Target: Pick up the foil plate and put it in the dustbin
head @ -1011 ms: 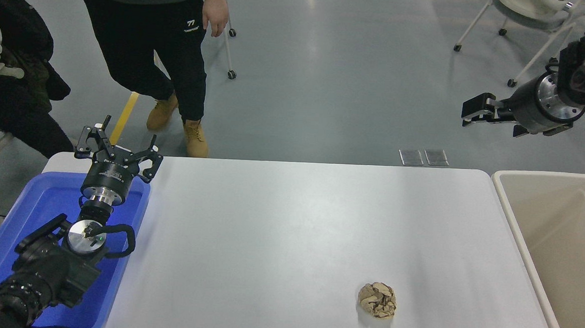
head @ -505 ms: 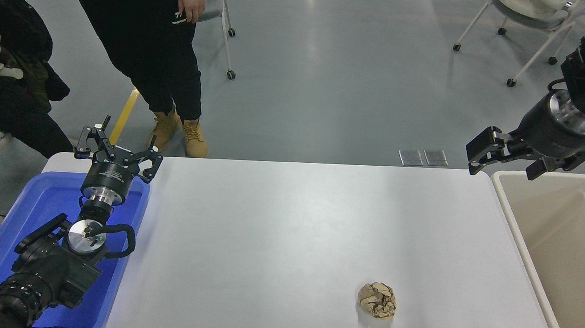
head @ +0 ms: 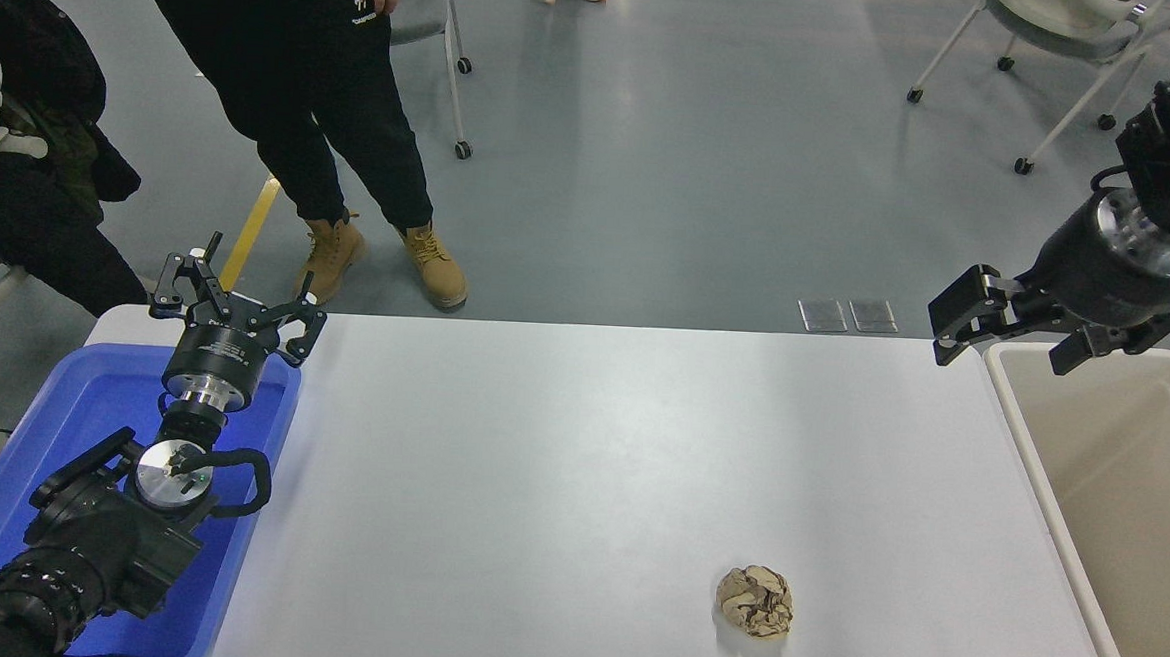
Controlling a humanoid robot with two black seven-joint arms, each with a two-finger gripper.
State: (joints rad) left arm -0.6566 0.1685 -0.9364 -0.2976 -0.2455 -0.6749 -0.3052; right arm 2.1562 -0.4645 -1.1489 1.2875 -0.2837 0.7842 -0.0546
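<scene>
Right pincer (head: 1007, 333) hangs in the air over the far left corner of the dustbin (head: 1034, 462), its fingers spread wide with nothing between them — one fingertip out past the rim toward the worktop (head: 578, 468), the other above the bin's inside. Its arm comes down from the upper right edge. No foil plate shows on the worktop, in either pincer, or in the part of the bin that can be seen; the beige bin's visible floor and walls are bare, though its right side runs out of view. A crumpled brown paper ball (head: 754, 601) lies alone on the worktop toward the near right, well apart from the bin. Left pincer (head: 236, 305) sits parked at the lower left, fingers wide, over the far end of a blue tray (head: 90, 403). A person (head: 308, 74) in dark trousers and tan boots stands beyond the worktop's far edge — another sits at the far left.
</scene>
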